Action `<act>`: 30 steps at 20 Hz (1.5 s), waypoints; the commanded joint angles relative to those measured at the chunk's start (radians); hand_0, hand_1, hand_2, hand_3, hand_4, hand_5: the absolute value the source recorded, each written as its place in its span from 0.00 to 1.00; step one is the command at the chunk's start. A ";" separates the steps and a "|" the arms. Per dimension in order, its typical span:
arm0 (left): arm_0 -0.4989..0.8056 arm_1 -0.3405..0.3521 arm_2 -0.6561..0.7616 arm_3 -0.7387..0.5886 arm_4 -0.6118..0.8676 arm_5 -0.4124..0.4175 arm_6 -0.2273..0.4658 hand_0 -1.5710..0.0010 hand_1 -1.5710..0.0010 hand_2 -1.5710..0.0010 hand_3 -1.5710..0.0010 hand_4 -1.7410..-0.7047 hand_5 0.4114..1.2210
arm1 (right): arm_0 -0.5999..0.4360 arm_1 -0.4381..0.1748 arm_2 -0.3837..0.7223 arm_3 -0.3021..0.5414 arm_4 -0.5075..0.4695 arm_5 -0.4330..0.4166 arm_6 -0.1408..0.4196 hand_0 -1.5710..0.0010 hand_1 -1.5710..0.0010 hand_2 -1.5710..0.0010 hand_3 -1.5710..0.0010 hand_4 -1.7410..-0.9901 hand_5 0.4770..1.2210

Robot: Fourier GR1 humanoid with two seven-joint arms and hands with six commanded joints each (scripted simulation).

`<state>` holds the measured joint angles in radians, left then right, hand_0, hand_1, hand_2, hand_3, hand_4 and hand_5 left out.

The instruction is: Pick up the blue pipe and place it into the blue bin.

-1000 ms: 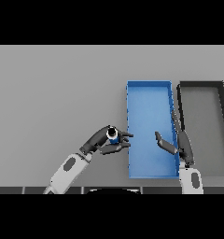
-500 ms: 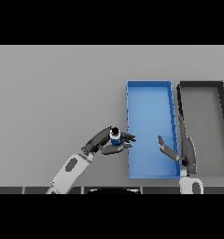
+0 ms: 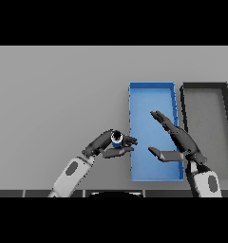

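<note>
The left hand [image 3: 108, 144] is curled around the blue pipe [image 3: 117, 139], which is pinched between thumb and fingers. The pipe is held just beside the left wall of the blue bin [image 3: 151, 87], not yet over it. It seems to be held upright, so its round open end can be seen from above. It is probably kept that way so the right hand can take it. The right hand [image 3: 180, 142] is spread open over the blue bin, with nothing held in it. A black bin [image 3: 204, 87] is seen just beside the blue one, on the grey table [image 3: 59, 90].
</note>
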<state>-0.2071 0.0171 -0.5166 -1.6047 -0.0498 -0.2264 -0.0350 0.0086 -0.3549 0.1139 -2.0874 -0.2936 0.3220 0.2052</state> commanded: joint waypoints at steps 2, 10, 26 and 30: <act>-0.005 -0.012 0.001 0.004 -0.011 -0.003 0.005 0.00 0.00 0.00 0.00 0.26 1.00 | -0.073 -0.029 0.031 -0.008 -0.001 0.003 0.087 1.00 1.00 0.94 1.00 0.63 0.11; -0.008 -0.027 0.038 0.025 -0.032 -0.043 -0.037 0.00 0.00 0.00 0.00 0.27 1.00 | -0.300 -0.003 0.183 0.016 -0.043 0.072 0.191 1.00 1.00 0.97 1.00 0.61 0.10; -0.009 -0.071 0.074 0.026 -0.076 -0.094 0.067 0.00 0.00 0.00 0.00 0.11 1.00 | -0.580 0.132 0.292 0.236 0.005 0.140 0.255 0.44 0.44 0.42 0.51 0.37 0.05; 0.021 -0.089 0.088 0.017 -0.029 -0.119 0.030 0.00 0.00 0.00 0.02 0.05 1.00 | -0.574 0.161 0.303 0.240 -0.035 0.115 0.272 0.18 0.18 0.17 0.30 0.18 0.39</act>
<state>-0.1856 -0.0723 -0.4286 -1.5875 -0.0777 -0.3472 -0.0068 -0.5651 -0.1937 0.4171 -1.8474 -0.3322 0.4367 0.4771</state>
